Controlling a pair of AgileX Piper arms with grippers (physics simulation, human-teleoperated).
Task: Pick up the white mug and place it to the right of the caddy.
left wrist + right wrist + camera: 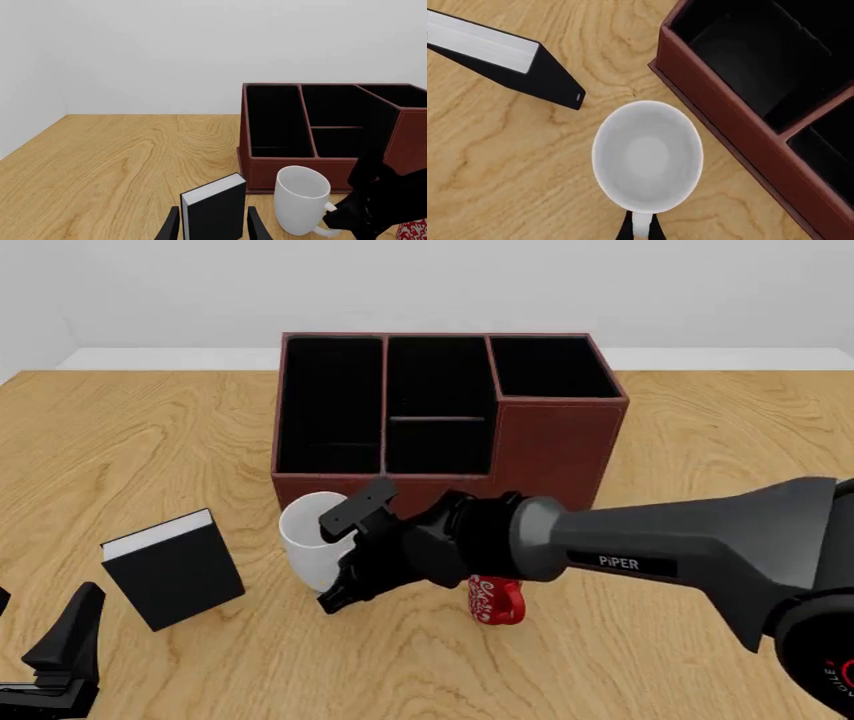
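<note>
The white mug [307,540] stands upright just in front of the caddy's [534,455] left part. My right gripper [344,555] is at the mug's right side. In the right wrist view its fingers [640,231] are shut around the mug's [647,155] loop handle, seen from above beside the caddy wall [740,130]. I cannot tell if the mug is off the table. My left gripper [40,640] is open and empty at the front left. Its view [213,231] shows the mug [300,200] and the caddy [293,165] beyond.
A small black book with white pages [174,568] stands left of the mug, also in the wrist views [215,210] [500,55]. A red patterned mug [497,600] sits under the right arm [641,550]. The wooden table [747,440] stretches right of the caddy.
</note>
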